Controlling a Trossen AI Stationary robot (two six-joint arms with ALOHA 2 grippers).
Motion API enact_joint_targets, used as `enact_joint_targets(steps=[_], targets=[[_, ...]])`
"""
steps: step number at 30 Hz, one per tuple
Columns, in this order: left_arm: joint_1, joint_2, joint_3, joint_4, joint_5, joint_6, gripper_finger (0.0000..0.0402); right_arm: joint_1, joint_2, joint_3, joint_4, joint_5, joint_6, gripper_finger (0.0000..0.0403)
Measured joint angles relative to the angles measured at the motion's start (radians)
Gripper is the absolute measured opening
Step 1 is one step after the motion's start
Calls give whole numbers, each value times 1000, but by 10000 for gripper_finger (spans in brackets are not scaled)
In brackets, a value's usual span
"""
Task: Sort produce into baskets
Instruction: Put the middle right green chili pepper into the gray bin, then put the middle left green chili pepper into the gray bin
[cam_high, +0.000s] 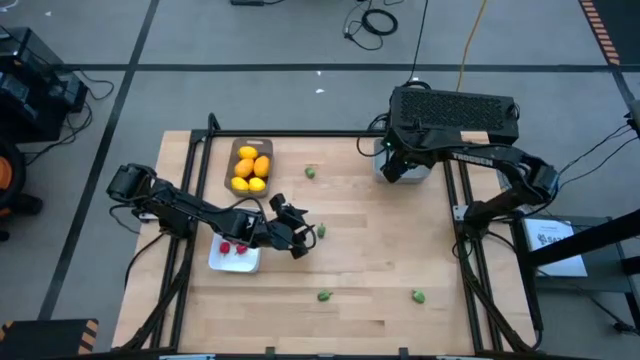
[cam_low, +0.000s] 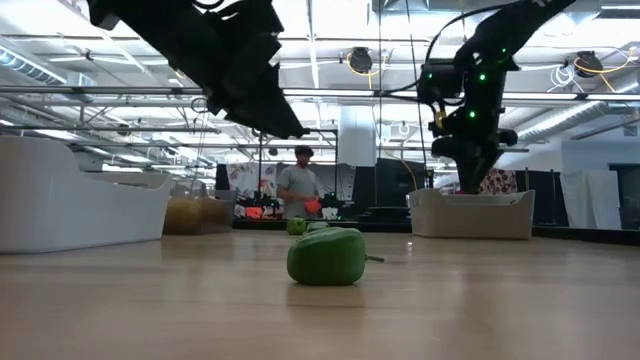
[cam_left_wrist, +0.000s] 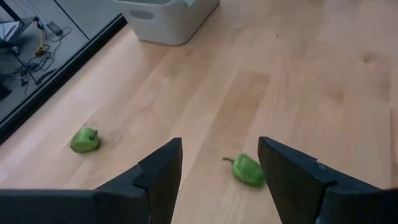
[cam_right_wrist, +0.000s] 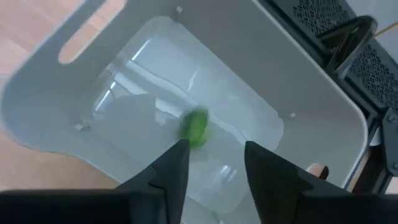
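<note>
The wooden bench (cam_high: 350, 270) carried everything, and the pale grey squarish bin (cam_high: 410, 168) at its far right corner serves here as the landmark. Just behind the bin, off the bench edge, sat the black vented box (cam_high: 455, 113). Well to the left of the bin along the far edge lay the grey-brown tray (cam_high: 249, 165), filled with yellow-orange lemons (cam_high: 251, 168); nearer the front and farther left again sat the white tray (cam_high: 234, 256) holding red berries (cam_high: 233, 248). The right tool (cam_right_wrist: 211, 163) hung directly over the bin, its fingers apart and empty, with one green piece (cam_right_wrist: 195, 128) lying on the bin's floor below them. The left tool (cam_left_wrist: 219, 163) stood far to the left of the bin and toward the bench's middle, beside the white tray, its fingers spread wide with a green pepper (cam_left_wrist: 247, 170) lying on the wood between them, not gripped. Another green piece (cam_high: 310, 172) lay between the bin and the grey-brown tray, close to the far edge. Two more green pieces, one (cam_high: 324, 295) toward the front centre and one (cam_high: 418, 295) almost straight in front of the bin, rested well apart from it near the bench's front.
</note>
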Motion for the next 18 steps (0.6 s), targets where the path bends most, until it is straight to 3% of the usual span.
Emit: enact_joint_targets(steps=[8, 18], targets=[[0, 0, 0, -85, -19, 1, 219, 0, 11, 0, -6, -18, 11, 193], [0, 0, 0, -119, -37, 1, 219, 25, 8, 99, -55, -254, 37, 203]])
